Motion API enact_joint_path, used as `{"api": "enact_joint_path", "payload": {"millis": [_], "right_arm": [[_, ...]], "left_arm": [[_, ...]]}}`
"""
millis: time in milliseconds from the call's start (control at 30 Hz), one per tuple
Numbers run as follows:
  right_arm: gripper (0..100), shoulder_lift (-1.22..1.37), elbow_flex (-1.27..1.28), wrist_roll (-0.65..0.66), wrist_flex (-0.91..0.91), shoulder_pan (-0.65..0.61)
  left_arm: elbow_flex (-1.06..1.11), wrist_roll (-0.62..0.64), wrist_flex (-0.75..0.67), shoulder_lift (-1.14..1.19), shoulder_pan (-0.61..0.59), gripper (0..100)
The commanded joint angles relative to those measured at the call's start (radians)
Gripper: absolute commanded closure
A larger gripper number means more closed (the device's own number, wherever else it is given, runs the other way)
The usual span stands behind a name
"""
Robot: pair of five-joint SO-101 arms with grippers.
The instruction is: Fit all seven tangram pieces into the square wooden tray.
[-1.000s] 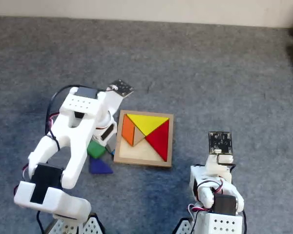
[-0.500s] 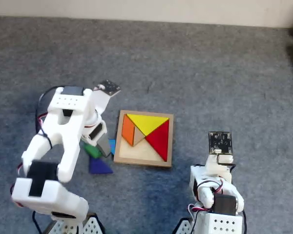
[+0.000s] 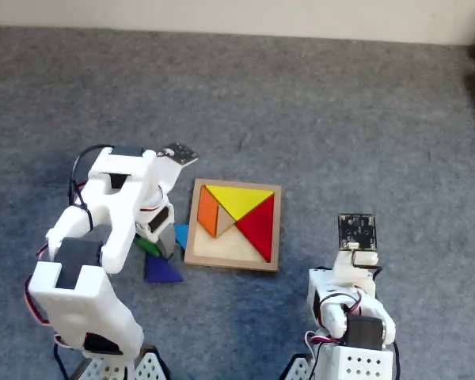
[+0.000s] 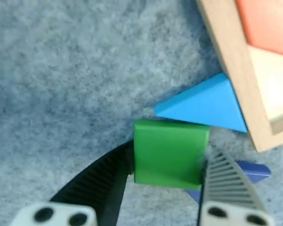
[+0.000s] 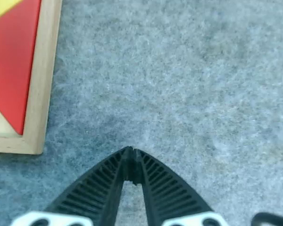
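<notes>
Note left claw (image 4: 170, 153) pinched across green square (image 4: 167, 141), on the carpet (image 4: 61, 70) just left of the tray (image 4: 226, 70), touching blue triangle (image 4: 203, 106); right claw (image 5: 132, 172) closed, empty. Beware shallow edge grip: risks slip on lifting, or nudging the triangle.

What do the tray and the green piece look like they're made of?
Tray: looks like bare, light wood. The rim is tan, the floor paler, and there is no gloss. Green piece: probably painted wood. The colour is flat, even and matte, and the edges are crisp. No grain shows, so plastic can't be ruled out.
</notes>
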Motion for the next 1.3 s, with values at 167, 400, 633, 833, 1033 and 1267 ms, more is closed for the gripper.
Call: {"api": "enact_joint_path", "payload": {"millis": [167, 400, 633, 833, 1033, 1267], "right_arm": [[99.3, -0.018, 0.102, 0.011, 0.007, 0.01], [99.3, -0.018, 0.102, 0.011, 0.007, 0.01], [99.3, -0.018, 0.102, 0.011, 0.007, 0.01], [99.3, -0.018, 0.102, 0.011, 0.007, 0.01], [99.3, -0.018, 0.102, 0.011, 0.007, 0.01], [99.3, -0.018, 0.102, 0.011, 0.007, 0.01]], "left_arm": [[-0.022, 0.021, -0.008, -0.131, -0.01, 83], [-0.022, 0.058, 0.068, -0.265, 0.081, 83], [-0.03, 0.135, 0.063, -0.275, 0.278, 83], [-0.048, 0.242, -0.009, -0.216, 0.418, 83], [-0.16, 0.302, -0.021, -0.071, 0.427, 83], [-0.211, 0.33, -0.021, -0.03, 0.43, 83]]}}
